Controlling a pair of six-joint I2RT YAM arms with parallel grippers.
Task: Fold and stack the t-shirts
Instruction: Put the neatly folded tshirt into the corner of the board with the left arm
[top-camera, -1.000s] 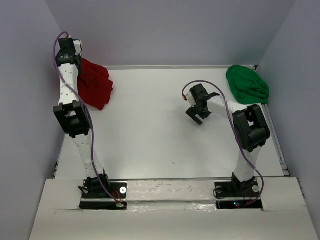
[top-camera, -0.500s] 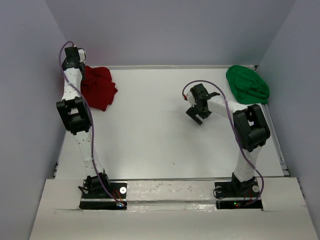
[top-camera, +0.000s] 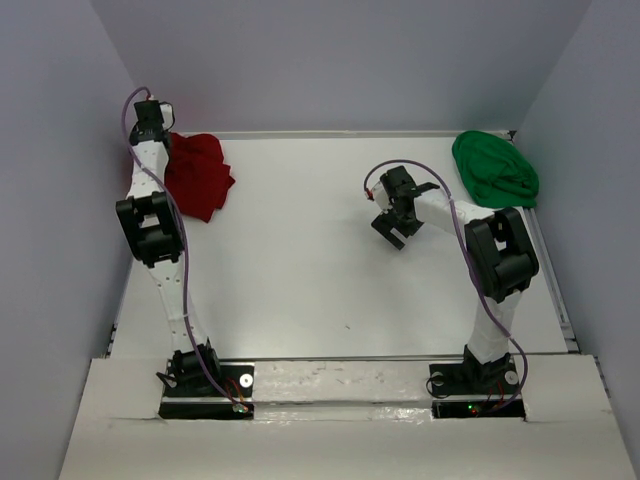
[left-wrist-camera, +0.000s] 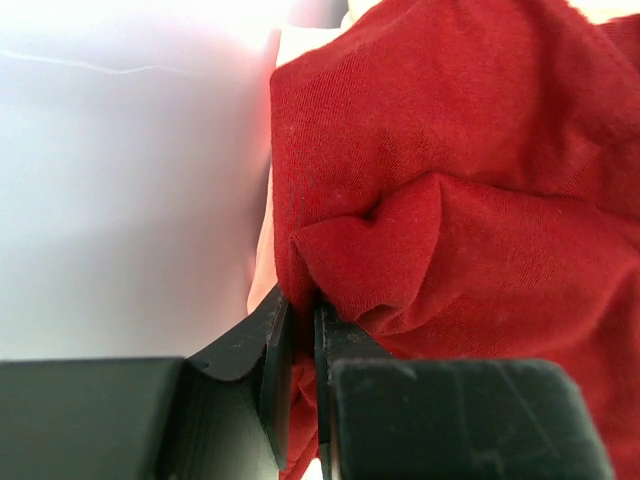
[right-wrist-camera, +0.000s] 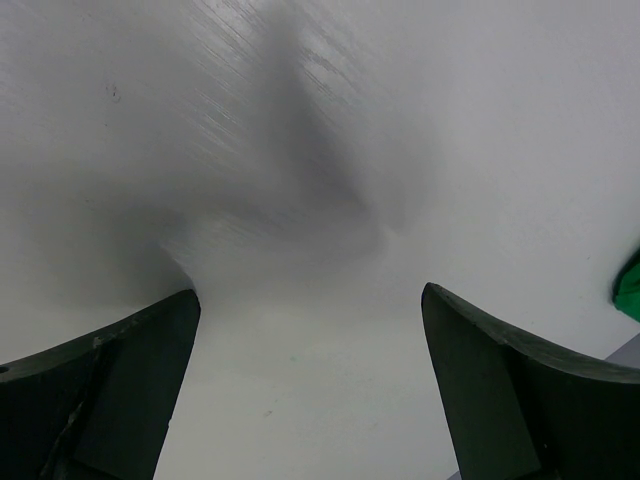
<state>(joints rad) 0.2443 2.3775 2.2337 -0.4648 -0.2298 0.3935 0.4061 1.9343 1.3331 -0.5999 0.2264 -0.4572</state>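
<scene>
The dark red t-shirt (top-camera: 200, 178) is seen bunched in a loose heap at the far left corner of the white worktop (top-camera: 300, 270), close to the left wall (top-camera: 60, 200). Its cloth is plain, soft and matte, and is thrown into deep rounded folds; a fine knit can be made out in the left wrist view. One fold is pinched between the left fingers (left-wrist-camera: 272, 365), which are drawn almost together, with only the cloth between them. Beside the red cloth a pale pinkish strip (left-wrist-camera: 262, 250) is seen, but what it is cannot be told.

The green t-shirt (top-camera: 495, 170) is found crumpled into a rounded mound at the far right corner of the worktop, untouched by either arm. Only a sliver of it is caught at the right edge of the right wrist view. The right fingers (right-wrist-camera: 130, 370) are spread wide and nothing is held between them. They are held over bare worktop right of the middle, apart from the green mound.
</scene>
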